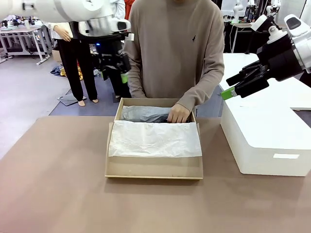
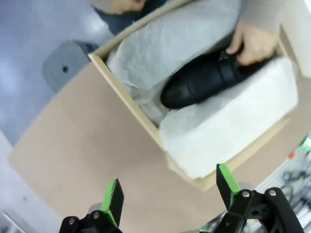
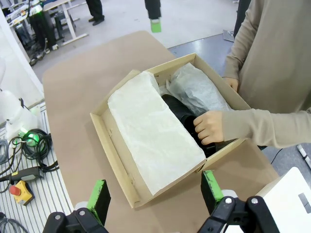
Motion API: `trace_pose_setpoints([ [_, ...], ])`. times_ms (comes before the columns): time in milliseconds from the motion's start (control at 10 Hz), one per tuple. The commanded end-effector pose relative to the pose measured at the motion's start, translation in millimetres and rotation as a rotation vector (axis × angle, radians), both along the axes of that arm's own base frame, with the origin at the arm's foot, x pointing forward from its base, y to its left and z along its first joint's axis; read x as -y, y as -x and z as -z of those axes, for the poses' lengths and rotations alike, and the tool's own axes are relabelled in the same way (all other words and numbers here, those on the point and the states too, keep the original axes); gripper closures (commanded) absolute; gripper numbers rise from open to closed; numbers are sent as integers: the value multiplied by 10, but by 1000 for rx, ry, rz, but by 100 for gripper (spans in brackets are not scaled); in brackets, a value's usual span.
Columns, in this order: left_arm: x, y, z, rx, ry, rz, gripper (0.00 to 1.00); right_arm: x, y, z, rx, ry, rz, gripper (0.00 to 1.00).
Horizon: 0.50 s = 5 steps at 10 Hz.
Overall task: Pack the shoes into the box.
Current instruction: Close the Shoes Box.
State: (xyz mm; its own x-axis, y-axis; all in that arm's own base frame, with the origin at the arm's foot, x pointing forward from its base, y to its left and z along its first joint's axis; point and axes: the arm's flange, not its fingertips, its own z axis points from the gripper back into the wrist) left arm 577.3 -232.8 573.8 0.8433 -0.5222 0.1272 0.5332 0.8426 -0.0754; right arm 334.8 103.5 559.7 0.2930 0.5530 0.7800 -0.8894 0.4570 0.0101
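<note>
The tan cardboard box (image 1: 111, 145) lies open in the middle of the table, and white tissue paper (image 1: 154, 138) covers its near half. A glossy black shoe (image 2: 204, 80) lies in the far half among grey tissue, and the person's hand (image 1: 179, 114) rests on it. That shoe (image 3: 182, 111) and the hand (image 3: 211, 127) also appear in the right wrist view. My left gripper (image 1: 121, 76) hangs open, high above the table behind the box's far left corner. My right gripper (image 1: 232, 87) is open in the air to the right of the box. Both hold nothing (image 2: 170, 191) (image 3: 155, 191).
A large white block (image 1: 262, 141) stands on the table right of the box, under my right gripper. The person stands at the far edge with both arms reaching down to the box. Bare brown tabletop (image 1: 53, 179) stretches to the left and front.
</note>
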Motion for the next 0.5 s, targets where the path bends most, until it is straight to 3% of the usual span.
trace_pose_setpoints([
  [0,-408,77,117,-44,85,249,0,4,-36,21,15,-26,-27,0],
  [200,-743,-9,141,-47,86,529,0,4,-36,21,15,-26,-27,0],
  [400,-954,-63,202,-33,77,713,0,4,-36,21,15,-26,-27,0],
])
